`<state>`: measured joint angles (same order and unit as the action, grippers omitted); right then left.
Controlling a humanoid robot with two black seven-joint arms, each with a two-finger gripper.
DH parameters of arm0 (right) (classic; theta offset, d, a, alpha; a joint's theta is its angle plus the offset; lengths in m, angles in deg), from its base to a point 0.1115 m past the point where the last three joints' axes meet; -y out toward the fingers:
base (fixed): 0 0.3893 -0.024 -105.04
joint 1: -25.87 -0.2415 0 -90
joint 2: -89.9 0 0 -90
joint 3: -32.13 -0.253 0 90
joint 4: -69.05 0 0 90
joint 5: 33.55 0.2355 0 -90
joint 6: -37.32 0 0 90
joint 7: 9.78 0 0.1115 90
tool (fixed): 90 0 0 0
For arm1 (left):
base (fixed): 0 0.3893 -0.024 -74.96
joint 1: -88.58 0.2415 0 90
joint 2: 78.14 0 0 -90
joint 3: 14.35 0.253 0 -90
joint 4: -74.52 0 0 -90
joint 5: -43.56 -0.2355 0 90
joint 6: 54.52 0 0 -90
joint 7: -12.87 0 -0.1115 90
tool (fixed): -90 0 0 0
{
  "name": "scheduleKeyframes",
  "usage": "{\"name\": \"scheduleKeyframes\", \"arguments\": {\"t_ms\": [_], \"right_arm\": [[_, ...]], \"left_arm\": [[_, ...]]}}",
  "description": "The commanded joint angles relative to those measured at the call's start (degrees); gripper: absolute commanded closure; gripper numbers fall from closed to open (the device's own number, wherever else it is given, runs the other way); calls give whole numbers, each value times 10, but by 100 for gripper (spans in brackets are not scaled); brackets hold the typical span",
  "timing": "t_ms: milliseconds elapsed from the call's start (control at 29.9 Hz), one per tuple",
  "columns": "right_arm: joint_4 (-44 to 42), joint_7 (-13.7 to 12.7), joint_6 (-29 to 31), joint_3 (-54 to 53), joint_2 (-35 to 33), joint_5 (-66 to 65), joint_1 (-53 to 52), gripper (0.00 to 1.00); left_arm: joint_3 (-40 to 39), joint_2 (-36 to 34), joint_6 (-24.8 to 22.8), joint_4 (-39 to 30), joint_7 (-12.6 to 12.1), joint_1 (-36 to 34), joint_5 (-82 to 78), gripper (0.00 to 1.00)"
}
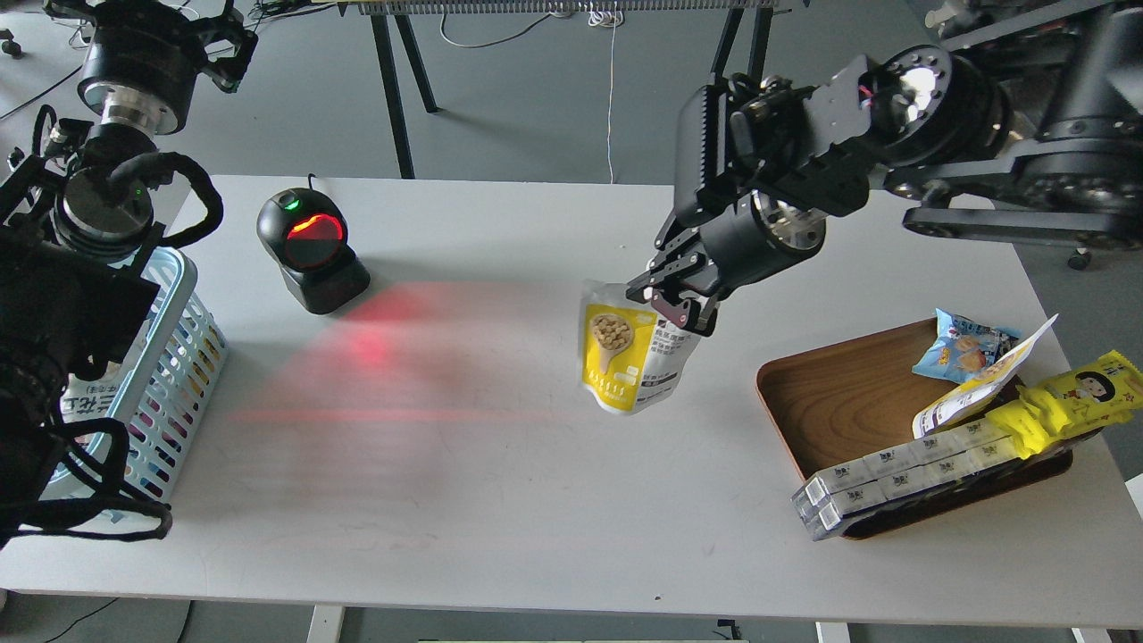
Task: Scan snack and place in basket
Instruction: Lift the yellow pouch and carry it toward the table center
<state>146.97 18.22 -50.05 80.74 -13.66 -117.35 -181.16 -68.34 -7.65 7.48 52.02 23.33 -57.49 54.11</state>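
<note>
Basket (192, 357) at table's left edge, awaiting drop. Scanner (308, 250) back-left, red beam cast rightward. Snack (629, 357) mid-table, pinched at top by right gripper (680, 308), held for scanning. Left gripper open. Tray (830, 402) right edge.

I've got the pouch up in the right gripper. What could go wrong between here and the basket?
1. The right gripper pinches only the snack at its top corner, so the tilted pouch could slip or swing.
2. It is well right of the scanner and its red beam; the code may not read.
3. The left arm overhangs the basket, partly blocking the drop.
</note>
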Motion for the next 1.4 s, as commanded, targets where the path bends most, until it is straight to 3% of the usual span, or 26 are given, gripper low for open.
{"name": "scheduleKeyframes", "arguments": {"t_ms": [0, 134, 401, 1371], "right_arm": [[-36, 0, 0, -5, 66, 21, 8, 100], [-82, 0, 0, -5, 130, 41, 29, 100], [-163, 0, 1, -5, 136, 42, 73, 100], [-196, 0, 3, -30, 136, 78, 100, 100]], "left_arm": [[0, 0, 0, 0, 1, 1, 0, 0], [-1, 0, 0, 0, 1, 0, 0, 0], [-2, 0, 0, 0, 2, -2, 0, 0], [-1, 2, 0, 0, 2, 1, 0, 0]]}}
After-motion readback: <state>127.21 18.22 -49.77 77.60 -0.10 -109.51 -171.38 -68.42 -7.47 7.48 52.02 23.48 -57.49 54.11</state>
